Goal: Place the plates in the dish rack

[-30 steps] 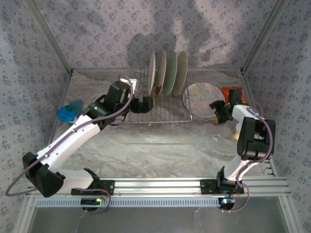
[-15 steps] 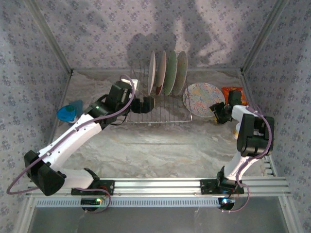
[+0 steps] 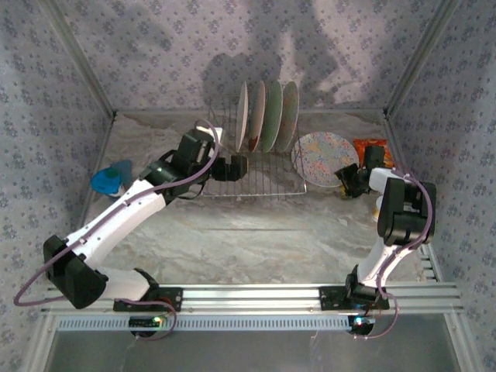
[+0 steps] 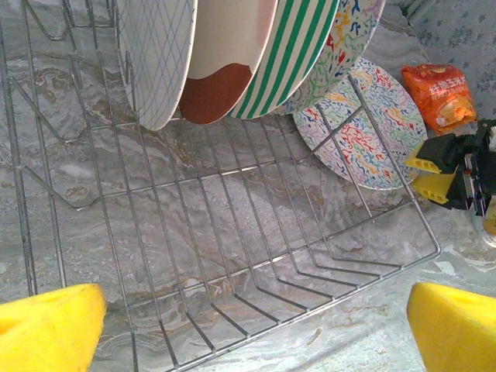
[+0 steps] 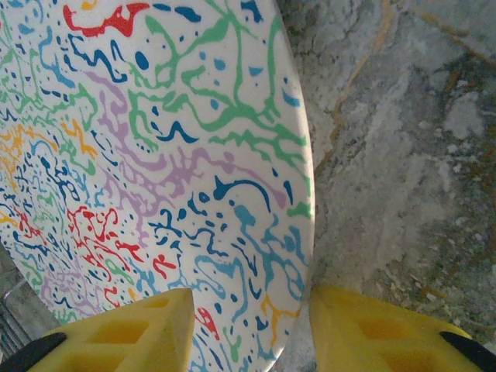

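Seen from overhead, the left arm stretched from the lower left toward the centre of the frame. The left claw (image 3: 236, 166) was released, its fingers spread wide above the near-left part of the dish rack (image 3: 263, 177).

The right arm stood folded at the right edge, its forearm angled back toward the upper left. The right claw (image 3: 346, 180) sat at the lower-right rim of a floral plate (image 3: 322, 157), which lay on the marbled tabletop (image 3: 256, 232) just right of the rack.

In the right wrist view, the yellow fingers (image 5: 128, 333) straddled that plate's rim, one on the patterned side and one on the bare stone side. They had not yet clamped it.

Four plates stood on edge in the rack's far rows, upper centre. From the left they were a pale plaid plate (image 4: 159, 54), a cream plate (image 4: 229, 39) with a rust-red patch, a green-striped plate (image 4: 298, 46) and a second floral plate (image 4: 349, 31).
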